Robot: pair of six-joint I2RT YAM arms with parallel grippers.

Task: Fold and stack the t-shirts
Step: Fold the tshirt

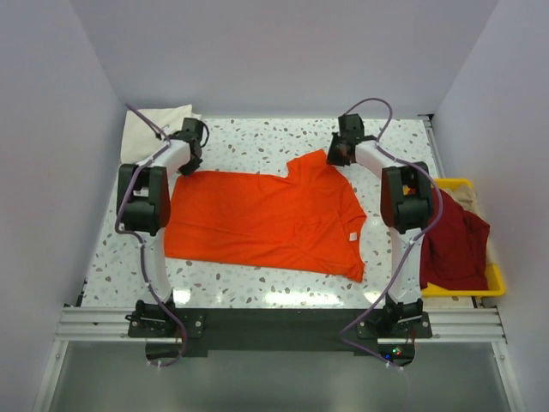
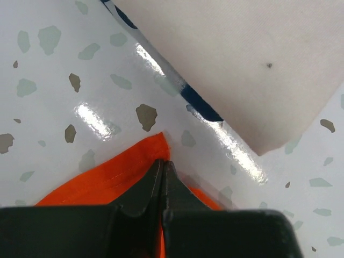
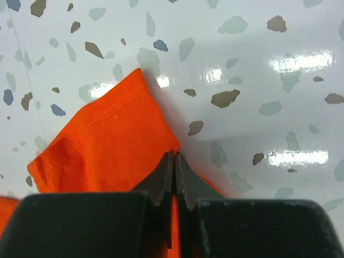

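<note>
The orange t-shirt [image 1: 266, 219] lies spread flat across the middle of the table, its small white label [image 1: 351, 234] facing up on the right side. My left gripper [image 1: 186, 168] is at the shirt's far left corner. In the left wrist view its jaws [image 2: 163, 164] are shut, with the orange hem [image 2: 102, 180] pinched between them. My right gripper [image 1: 333, 156] is at the far right sleeve, shut [image 3: 175, 157] on the orange sleeve edge [image 3: 107, 140]. The cream t-shirt [image 1: 154, 124] lies folded at the back left. The dark red t-shirt [image 1: 459, 245] hangs crumpled over the tray.
A yellow plastic tray [image 1: 495, 280] stands at the table's right edge with a beige cloth [image 1: 467, 199] under the red shirt. The cream cloth [image 2: 242, 59] lies just beyond the left gripper's tips. White walls close in the back and both sides.
</note>
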